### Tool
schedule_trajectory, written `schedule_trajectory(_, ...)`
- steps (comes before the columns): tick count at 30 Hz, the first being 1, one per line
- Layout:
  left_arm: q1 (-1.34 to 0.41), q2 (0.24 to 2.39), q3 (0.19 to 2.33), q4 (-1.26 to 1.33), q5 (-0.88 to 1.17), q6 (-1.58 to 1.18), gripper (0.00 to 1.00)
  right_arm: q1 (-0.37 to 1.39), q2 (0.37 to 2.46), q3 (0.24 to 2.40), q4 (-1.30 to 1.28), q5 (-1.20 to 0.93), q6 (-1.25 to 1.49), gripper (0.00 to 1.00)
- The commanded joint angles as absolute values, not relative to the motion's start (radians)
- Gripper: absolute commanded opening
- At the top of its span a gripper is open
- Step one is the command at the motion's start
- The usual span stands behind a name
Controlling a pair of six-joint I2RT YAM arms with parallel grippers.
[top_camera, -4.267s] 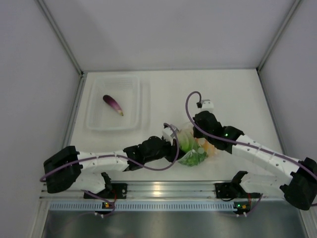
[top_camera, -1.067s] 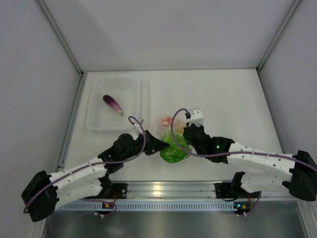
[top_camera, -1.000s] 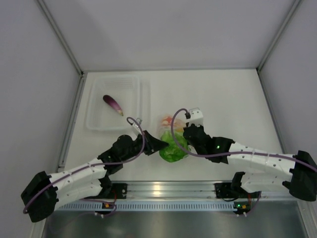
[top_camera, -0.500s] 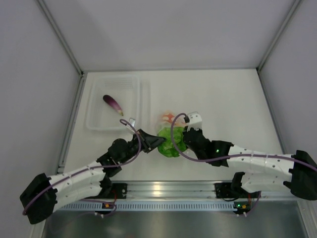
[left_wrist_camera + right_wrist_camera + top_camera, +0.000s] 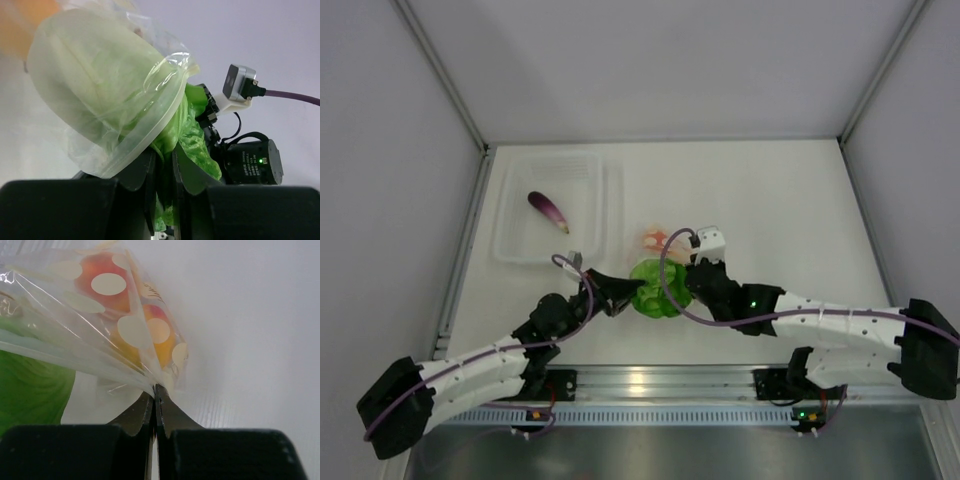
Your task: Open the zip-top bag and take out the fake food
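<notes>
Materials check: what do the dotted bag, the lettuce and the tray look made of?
zip-top bag: thin clear plastic film, glossy. It creases, glints, and carries printed white dots.
lettuce: probably moulded soft plastic or rubber, semi-gloss green with ruffled folds. How firm it is can't be told.
tray: rigid-looking clear plastic, slightly frosted, with formed walls and rim.

The left arm (image 5: 480, 360) and right arm (image 5: 830, 322) are white shells with black joints, each trailing a purple cable (image 5: 663, 272). The right arm carries small green lights (image 5: 752, 297) and a silver camera block (image 5: 239, 82) at its wrist; the left gripper (image 5: 162, 154) has matte black tapered fingers (image 5: 192, 175).
</notes>
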State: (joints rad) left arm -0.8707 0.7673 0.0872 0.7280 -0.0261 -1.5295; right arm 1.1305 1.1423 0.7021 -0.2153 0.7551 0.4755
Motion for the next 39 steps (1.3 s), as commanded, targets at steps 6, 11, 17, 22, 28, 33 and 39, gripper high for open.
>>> schedule_trajectory(6, -0.867, 1.041, 0.310, 0.896, 0.329, -1.687, 0.00, 1.134, 1.129, 0.750, -0.164, 0.842, 0.465, 0.00)
schedule_trajectory(11, -0.868, 1.008, 0.282, 0.896, 0.339, -1.660, 0.00, 1.115, 1.077, 0.730, -0.149, 0.839, 0.431, 0.00)
schedule_trajectory(17, -0.864, 1.045, 0.353, 0.896, 0.538, -1.577, 0.00, 1.104, 1.046, 0.730, -0.143, 0.831, 0.385, 0.00)
schedule_trajectory(22, -0.865, 1.100, 0.403, 0.896, 0.653, -1.468, 0.00, 1.098, 1.061, 0.755, -0.126, 0.838, 0.344, 0.00)
schedule_trajectory(28, -0.865, 1.088, 0.403, 0.896, 0.735, -1.359, 0.00, 1.077, 1.083, 0.772, -0.127, 0.847, 0.316, 0.00)
schedule_trajectory(33, -0.862, 1.049, 0.405, 0.813, 0.738, -1.272, 0.00, 1.040, 1.052, 0.773, -0.123, 0.835, 0.299, 0.00)
schedule_trajectory(39, -0.861, 1.019, 0.406, 0.790, 0.758, -1.220, 0.00, 1.000, 1.048, 0.782, -0.127, 0.819, 0.275, 0.00)
